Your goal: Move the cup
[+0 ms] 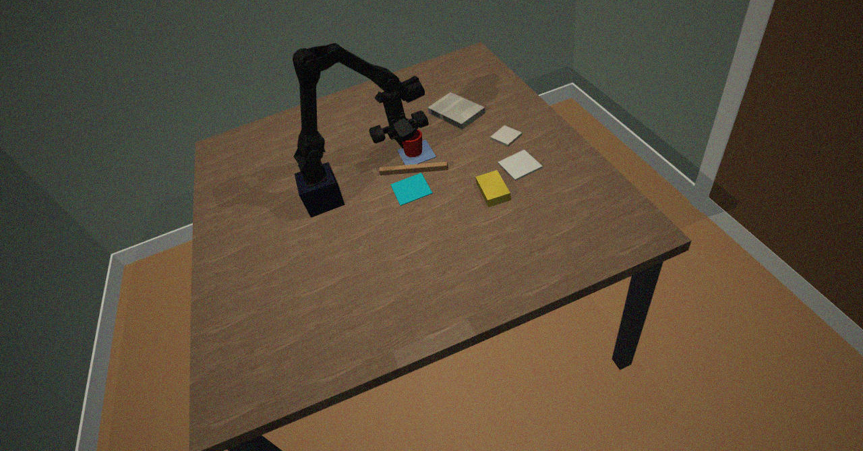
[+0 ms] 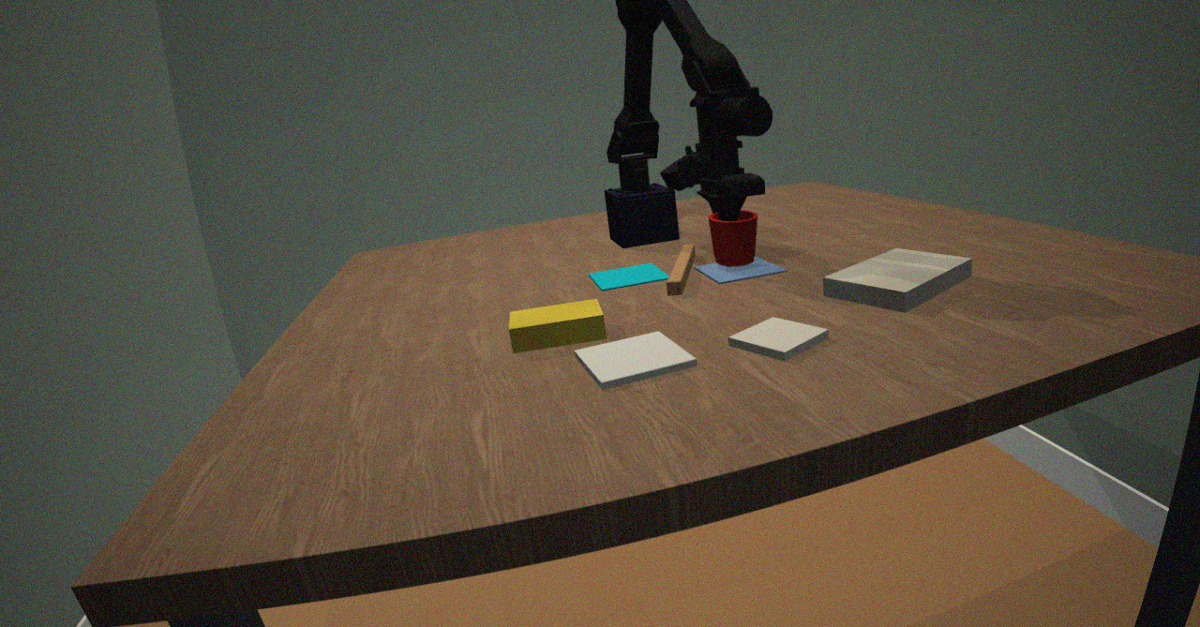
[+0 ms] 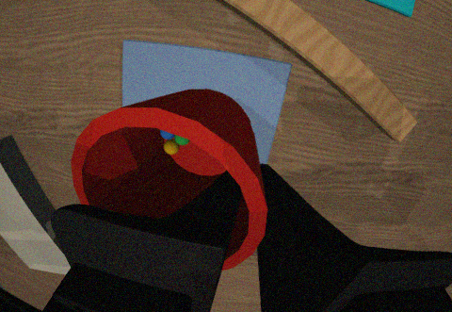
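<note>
Arm arched; gripper points down, clamped on cup rim.

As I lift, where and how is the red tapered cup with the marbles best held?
By its rim wall, from straight above, one finger inside and one outside. The red tapered cup is held upright and open-topped just above the pale blue square pad, and its sides flare upward, so a side pinch might slip. The gripper is already shut on the near wall that way; the marbles lie at the bottom.
</note>
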You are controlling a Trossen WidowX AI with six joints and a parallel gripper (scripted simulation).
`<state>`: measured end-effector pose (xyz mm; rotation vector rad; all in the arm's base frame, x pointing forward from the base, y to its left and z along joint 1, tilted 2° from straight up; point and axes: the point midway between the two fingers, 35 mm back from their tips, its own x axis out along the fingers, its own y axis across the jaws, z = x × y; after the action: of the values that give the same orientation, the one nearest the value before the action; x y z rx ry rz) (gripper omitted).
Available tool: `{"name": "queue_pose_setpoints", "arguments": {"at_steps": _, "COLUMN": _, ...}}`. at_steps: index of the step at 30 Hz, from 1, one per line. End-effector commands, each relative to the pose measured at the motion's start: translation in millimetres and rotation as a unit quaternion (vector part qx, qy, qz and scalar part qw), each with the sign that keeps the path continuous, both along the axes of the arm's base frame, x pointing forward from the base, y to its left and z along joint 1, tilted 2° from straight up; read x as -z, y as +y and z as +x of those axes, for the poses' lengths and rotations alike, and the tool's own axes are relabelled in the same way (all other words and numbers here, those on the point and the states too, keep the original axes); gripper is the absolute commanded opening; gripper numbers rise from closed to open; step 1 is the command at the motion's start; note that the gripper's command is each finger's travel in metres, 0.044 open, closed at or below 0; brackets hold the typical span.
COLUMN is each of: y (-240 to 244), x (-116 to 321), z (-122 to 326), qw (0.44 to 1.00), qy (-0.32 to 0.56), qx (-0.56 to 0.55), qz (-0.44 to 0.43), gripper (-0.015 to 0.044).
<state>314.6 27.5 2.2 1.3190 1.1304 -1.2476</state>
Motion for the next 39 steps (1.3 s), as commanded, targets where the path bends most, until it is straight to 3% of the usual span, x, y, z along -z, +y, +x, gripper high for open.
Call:
{"name": "queue_pose_setpoints", "arguments": {"at_steps": 1, "y": 0, "x": -17, "z": 1, "qw": 1.000, "qy": -0.008, "qx": 0.000, "qz": 0.003, "gripper": 0.0000}}
{"name": "queue_pose_setpoints", "arguments": {"at_steps": 7, "y": -2, "x": -33, "z": -2, "qw": 1.000, "qy": -0.008, "qx": 0.001, "qz": 0.004, "gripper": 0.0000}}
{"name": "queue_pose_setpoints", "arguments": {"at_steps": 39, "y": -23, "x": -30, "z": -13, "qw": 1.000, "qy": -0.006, "qx": 0.001, "qz": 0.001, "gripper": 0.0000}}
